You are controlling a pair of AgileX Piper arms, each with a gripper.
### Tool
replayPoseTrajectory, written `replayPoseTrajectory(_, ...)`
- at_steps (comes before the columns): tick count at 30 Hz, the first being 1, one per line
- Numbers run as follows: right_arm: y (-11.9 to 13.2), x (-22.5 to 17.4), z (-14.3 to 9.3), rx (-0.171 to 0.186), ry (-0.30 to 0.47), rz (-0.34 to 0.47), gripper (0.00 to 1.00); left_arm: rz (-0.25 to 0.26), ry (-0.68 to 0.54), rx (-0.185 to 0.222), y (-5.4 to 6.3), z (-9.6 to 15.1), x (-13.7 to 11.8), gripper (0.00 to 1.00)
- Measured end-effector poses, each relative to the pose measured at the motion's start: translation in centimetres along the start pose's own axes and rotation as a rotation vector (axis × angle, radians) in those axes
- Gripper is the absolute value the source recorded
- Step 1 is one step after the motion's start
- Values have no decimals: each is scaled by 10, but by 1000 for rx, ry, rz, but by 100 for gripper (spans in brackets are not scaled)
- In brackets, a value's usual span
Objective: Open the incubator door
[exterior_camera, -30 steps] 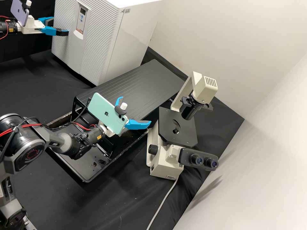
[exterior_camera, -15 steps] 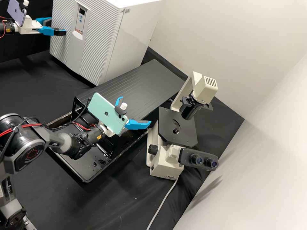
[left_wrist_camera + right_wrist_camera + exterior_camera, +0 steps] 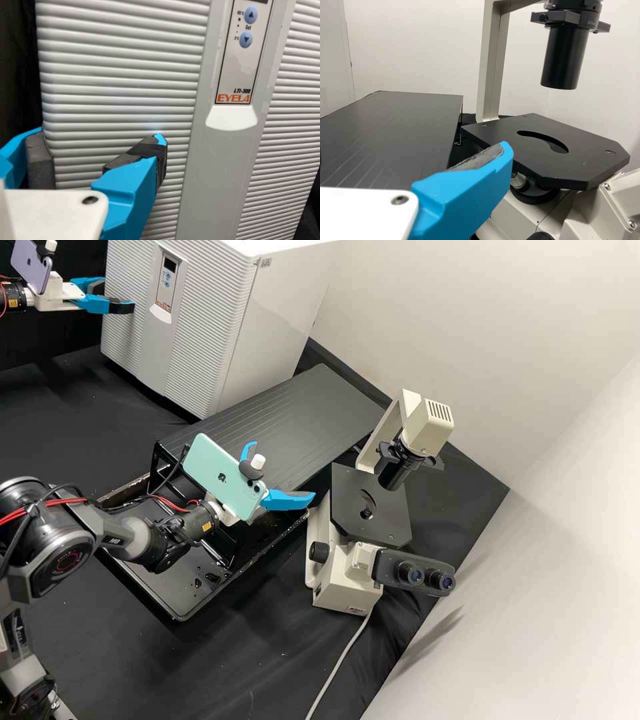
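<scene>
- The incubator (image 3: 280, 313) stands at 11 o'clock on the table (image 3: 80, 420); its ribbed door (image 3: 207, 313) faces towards 8 o'clock, with a control panel (image 3: 167, 283) on its middle strip.
- The left gripper (image 3: 119, 297) is at 10 o'clock in the high view, at the door's outer edge. Its jaws are apart: one finger (image 3: 127, 185) lies across the ribbed face, the other beside the edge. I cannot tell how firmly they bear on it.
- The right gripper (image 3: 283, 470) is just towards 9 o'clock of the high view's centre, near the microscope (image 3: 340, 573), its jaws spread with nothing between them.
- A purple phone (image 3: 32, 270) is mounted on the left arm, a green one (image 3: 217, 473) on the right.
- The microscope sits at 4 o'clock, a grooved black platform (image 3: 300, 400) between it and the incubator, and a black tray (image 3: 177, 597) at 8 o'clock.
</scene>
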State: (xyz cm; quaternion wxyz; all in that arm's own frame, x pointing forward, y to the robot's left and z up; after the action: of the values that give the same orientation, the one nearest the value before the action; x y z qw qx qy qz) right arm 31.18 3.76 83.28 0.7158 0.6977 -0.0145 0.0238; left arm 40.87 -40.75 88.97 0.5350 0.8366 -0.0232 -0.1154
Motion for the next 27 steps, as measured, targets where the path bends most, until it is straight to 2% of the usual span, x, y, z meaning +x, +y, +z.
replayPoseTrajectory(18, 0, 0, 0, 0, 0, 0, 100, 3, -5, -22, -3, 7, -12, 0)
replayPoseTrajectory(27, 0, 0, 0, 0, 0, 0, 100, -10, 9, -29, -1, 22, -30, 0)
